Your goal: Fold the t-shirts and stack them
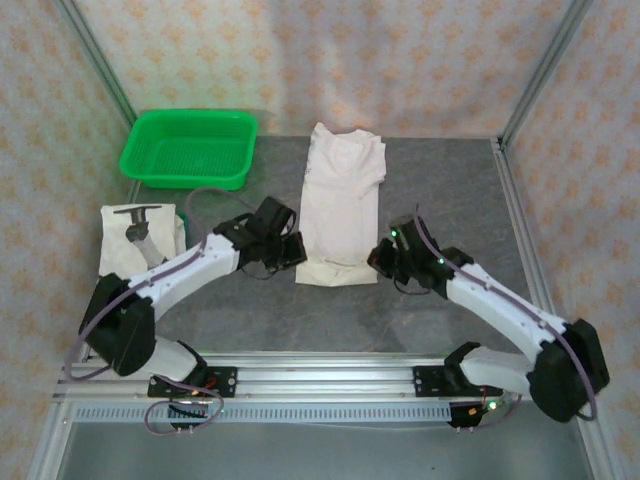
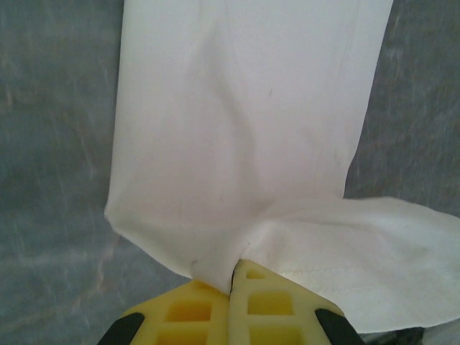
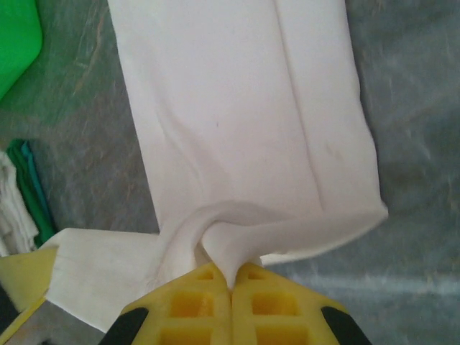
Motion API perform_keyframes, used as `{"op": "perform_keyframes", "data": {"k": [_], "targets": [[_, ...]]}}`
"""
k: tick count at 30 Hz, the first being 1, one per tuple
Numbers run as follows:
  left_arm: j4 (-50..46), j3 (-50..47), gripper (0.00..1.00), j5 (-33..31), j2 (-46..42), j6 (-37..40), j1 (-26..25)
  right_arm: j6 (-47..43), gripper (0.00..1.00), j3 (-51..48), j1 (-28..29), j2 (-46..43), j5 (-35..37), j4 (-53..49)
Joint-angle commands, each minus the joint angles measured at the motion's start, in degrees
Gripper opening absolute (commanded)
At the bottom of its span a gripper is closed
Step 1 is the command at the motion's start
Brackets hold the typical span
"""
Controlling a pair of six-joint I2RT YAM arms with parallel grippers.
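White cotton short-sleeved t-shirt [image 1: 342,195], narrowed to a long strip, stretched lengthwise mid grey table [image 1: 450,200]. Pinched at its near hem corners by left gripper [image 2: 231,279] and right gripper [image 3: 231,277], both clamped tight on bunched cloth. Judged mid-fold. Next: lift both corners together, carry toward collar, lay level. Afterwards, stack onto folded white shirt with dark mark [image 1: 140,240], left.

The left pincer [image 1: 296,252] and right pincer [image 1: 381,258] sit at the two near corners of the long white t-shirt [image 1: 342,195], which stretches away from both across the grey desk [image 1: 440,190]. Beyond the left pincer and to its left stands a green basket [image 1: 188,148]. A folded t-shirt [image 1: 120,245] with a dark mark lies well to its left.
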Motion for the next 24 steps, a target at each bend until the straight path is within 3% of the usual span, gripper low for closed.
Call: {"op": "perform_keyframes", "data": {"k": [1,10,24], "targets": [[-1.8,6.4,0.0,0.5,4.4,6.2,2.5,-8.2,0.0,6.6,-3.0,6.5,-0.8,3.4],[-3.6,21.4,0.0,3.2,18.9,11.3,8.0,-14.5,0.0,19.3,-9.3,22.0,-3.1,6.3],[-4.8,32.4,0.0,3.0,33.9,12.9,11.6,-15.2,0.0,29.6,-13.5,39.6,-5.1,9.2]]}}
